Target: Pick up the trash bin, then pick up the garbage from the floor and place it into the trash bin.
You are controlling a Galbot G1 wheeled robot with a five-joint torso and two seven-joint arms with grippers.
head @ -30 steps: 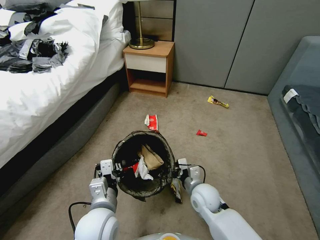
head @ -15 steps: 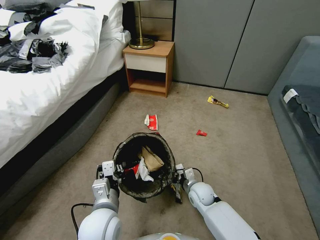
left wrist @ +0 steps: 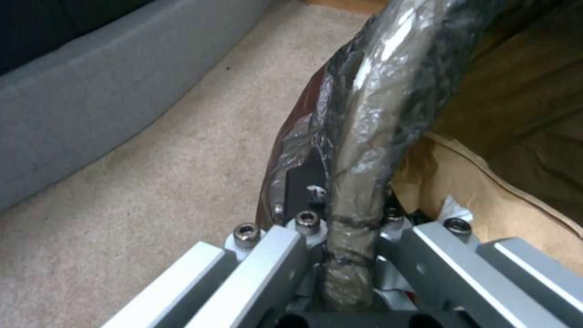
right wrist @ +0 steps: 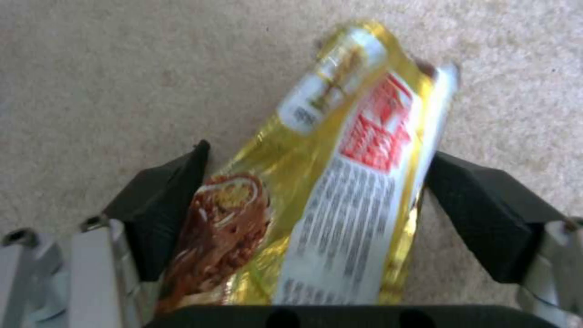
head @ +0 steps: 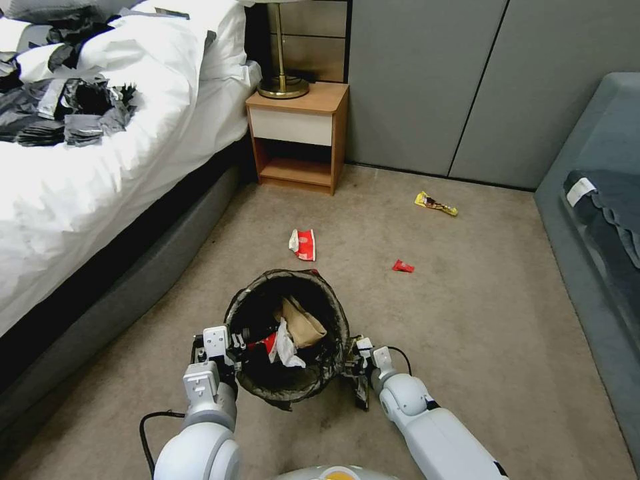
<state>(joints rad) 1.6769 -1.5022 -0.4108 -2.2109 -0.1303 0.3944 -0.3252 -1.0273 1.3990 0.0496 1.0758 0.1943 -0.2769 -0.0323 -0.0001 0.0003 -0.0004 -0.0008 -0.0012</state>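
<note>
The trash bin (head: 333, 313), lined with a dark bag, hangs in front of me with a brown paper bag (head: 303, 321) and white tissue (head: 288, 348) inside. My left gripper (head: 230, 347) is shut on the bin's rim (left wrist: 364, 136), and its metal fingers (left wrist: 279, 246) clamp the bagged edge. My right gripper (head: 360, 360) is low beside the bin, open, with its black fingers (right wrist: 170, 205) on either side of a yellow snack wrapper (right wrist: 328, 182) lying on the carpet. More garbage lies farther off: a crushed red-and-white cup (head: 303, 244), a small red wrapper (head: 403, 266) and another yellow wrapper (head: 436, 203).
A bed (head: 100, 173) with a white duvet and dark plastic bags runs along the left. A wooden nightstand (head: 300, 133) with a lamp stands at the back. A grey sofa (head: 600, 220) lines the right. Open carpet lies between them.
My right gripper has come down and back, closer to the yellow wrapper on the floor beside the bin. The bin has shifted slightly with my left gripper.
</note>
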